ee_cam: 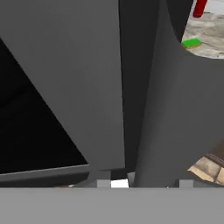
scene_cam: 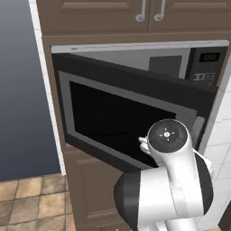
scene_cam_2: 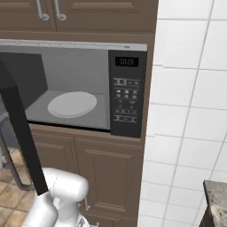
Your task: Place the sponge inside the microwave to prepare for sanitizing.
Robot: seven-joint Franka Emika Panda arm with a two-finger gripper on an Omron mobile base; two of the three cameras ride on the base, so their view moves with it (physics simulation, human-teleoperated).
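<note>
The microwave point(scene_cam: 135, 58) is built in under brown cabinets, and its dark glass door point(scene_cam: 117, 119) stands partly swung out. Its grey interior point(scene_cam_2: 84, 75) holds a white round plate point(scene_cam_2: 72, 104), with the button panel point(scene_cam_2: 127, 93) to the right. In the hand view my gripper point(ee_cam: 144, 183) is open, its fingertips point(ee_cam: 103, 184) on either side of the door's grey curved handle point(ee_cam: 170, 113). The sponge point(ee_cam: 191, 43), green over orange, lies far off on a speckled counter point(ee_cam: 210, 30) and nothing holds it.
A red object point(ee_cam: 200, 8) stands near the sponge. White tiled wall point(scene_cam_2: 190, 111) lies right of the microwave, and a stone counter corner point(scene_cam_2: 217, 199) sits low right. Brown cabinet doors point(scene_cam_2: 111, 177) are below, and a tan tiled floor point(scene_cam: 27, 203) is at the left.
</note>
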